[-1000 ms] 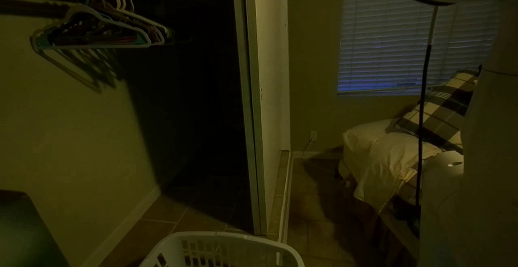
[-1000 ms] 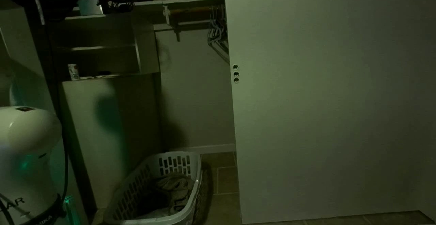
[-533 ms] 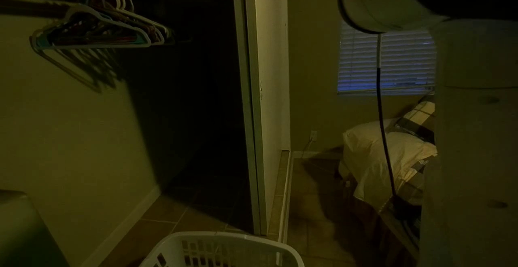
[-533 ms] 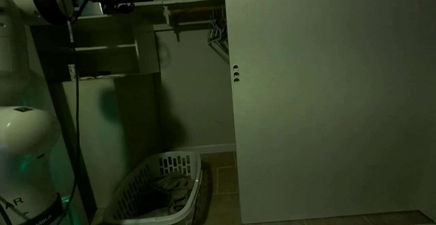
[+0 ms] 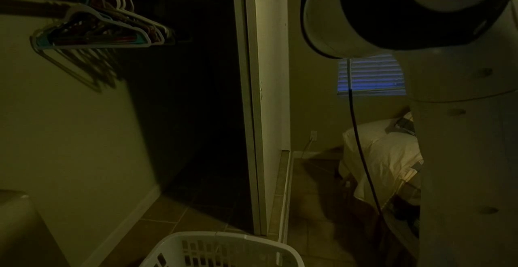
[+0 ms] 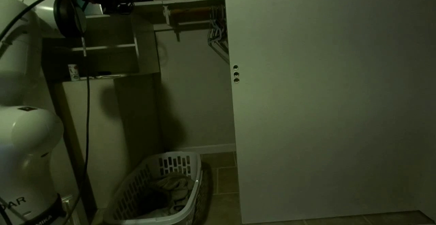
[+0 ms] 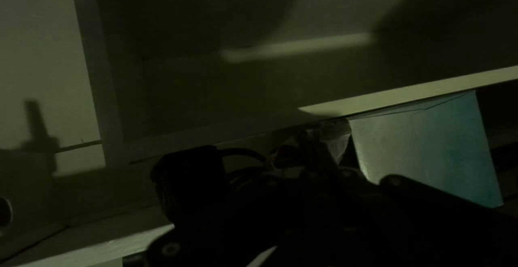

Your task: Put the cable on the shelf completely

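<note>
Dim greenish light is cast over a closet, whose long shelf (image 6: 194, 0) is seen edge-on in an exterior view; hangers (image 6: 218, 35) are hung from the rod (image 6: 190, 13) beneath it, and the closet's right part is covered by a pale door (image 6: 323, 99); on the floor, cloth (image 6: 175, 187) is held in a white basket (image 6: 196, 185); at the left, a small cylinder (image 6: 73, 72) is stood upright in the lower compartment of a cabinet (image 6: 147, 54), partly hidden by the white arm (image 6: 20, 68); the dark pincer (image 7: 261, 178) is shown in the wrist view near a pale blue box (image 7: 425, 149); whether its jaws are apart, together or clamped on anything cannot be told in the gloom; the cable (image 6: 126, 8) is found at the shelf's left end, just beside the pincer, with thin loops arched above the board and others drooped before its edge; a bed (image 5: 378, 153) and blinds (image 5: 374, 75) are partly hidden by the arm in an exterior view.
</note>
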{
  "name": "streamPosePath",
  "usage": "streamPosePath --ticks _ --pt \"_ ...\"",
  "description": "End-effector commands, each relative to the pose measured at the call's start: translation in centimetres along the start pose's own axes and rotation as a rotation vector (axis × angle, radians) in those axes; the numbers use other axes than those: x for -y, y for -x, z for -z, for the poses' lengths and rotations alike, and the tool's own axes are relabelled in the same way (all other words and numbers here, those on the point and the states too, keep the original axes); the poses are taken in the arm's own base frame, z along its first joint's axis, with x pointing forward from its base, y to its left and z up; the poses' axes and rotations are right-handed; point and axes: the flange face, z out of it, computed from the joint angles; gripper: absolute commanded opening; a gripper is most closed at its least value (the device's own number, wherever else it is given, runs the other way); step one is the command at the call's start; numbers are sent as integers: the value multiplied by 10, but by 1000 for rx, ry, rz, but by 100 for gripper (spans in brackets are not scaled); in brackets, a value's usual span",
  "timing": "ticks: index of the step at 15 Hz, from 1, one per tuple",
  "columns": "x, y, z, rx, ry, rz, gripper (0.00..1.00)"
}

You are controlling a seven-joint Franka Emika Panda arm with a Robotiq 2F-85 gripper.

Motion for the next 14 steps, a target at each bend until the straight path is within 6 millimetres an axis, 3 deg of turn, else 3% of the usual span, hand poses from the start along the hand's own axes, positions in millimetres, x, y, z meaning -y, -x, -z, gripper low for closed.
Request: streamPosePath --ticks 1,14 --pt "4 -6 -11 -4 9 -19 0" --pt "1 -6 -25 -44 60 -82 0"
